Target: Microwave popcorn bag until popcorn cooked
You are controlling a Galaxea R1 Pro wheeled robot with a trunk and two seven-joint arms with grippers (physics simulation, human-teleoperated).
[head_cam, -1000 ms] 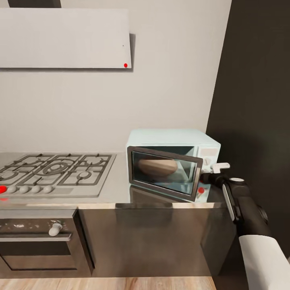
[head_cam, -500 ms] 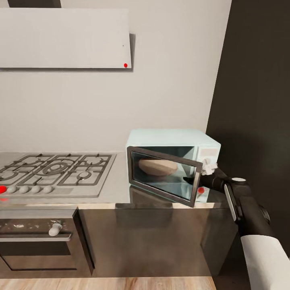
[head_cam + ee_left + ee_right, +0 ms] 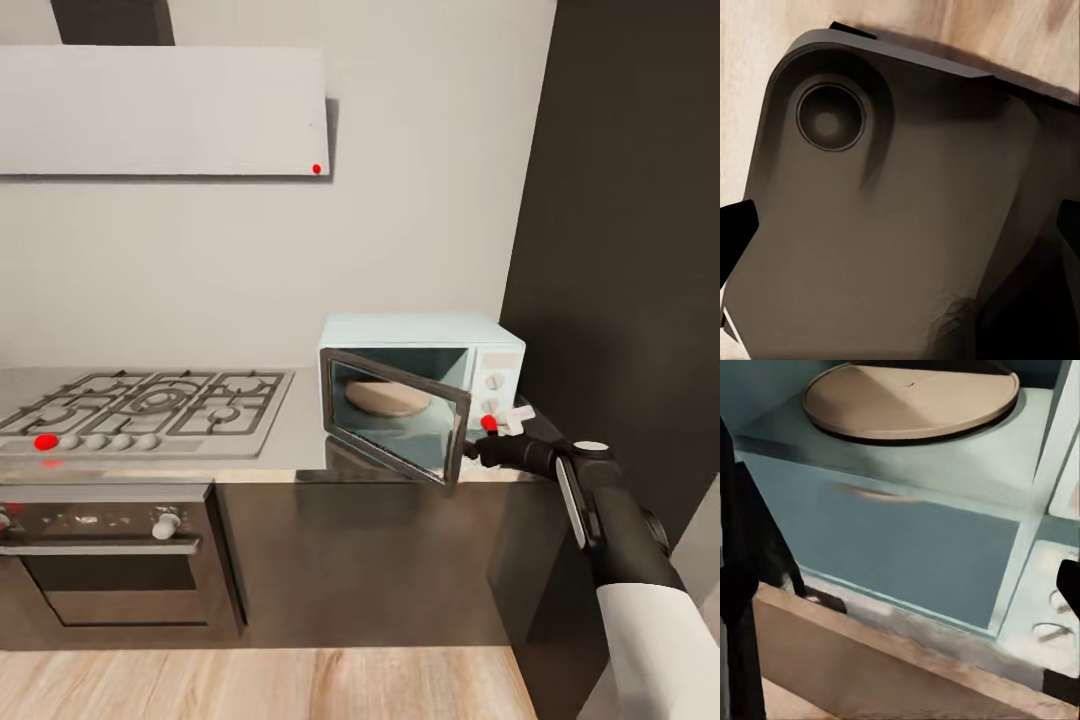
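The pale mint-blue microwave stands on the grey countertop, against the dark wall panel. Its dark glass door hangs partly open, hinged on the side toward the hob. Inside lies a flat round tan disc, which the right wrist view also shows. The popcorn bag and the popcorn are out of view. My right gripper is open at the door's free edge, below the two knobs and the red dot. My left gripper is open, facing my own dark base.
A gas hob with dark grates fills the counter beside the microwave, with a steel oven under it and a white hood above. A tall dark panel closes off the right. Wooden floor lies in front.
The microwave door has swung wider open, with my right gripper following its free edge. The head camera has drawn back, so more floor and cabinet front show.
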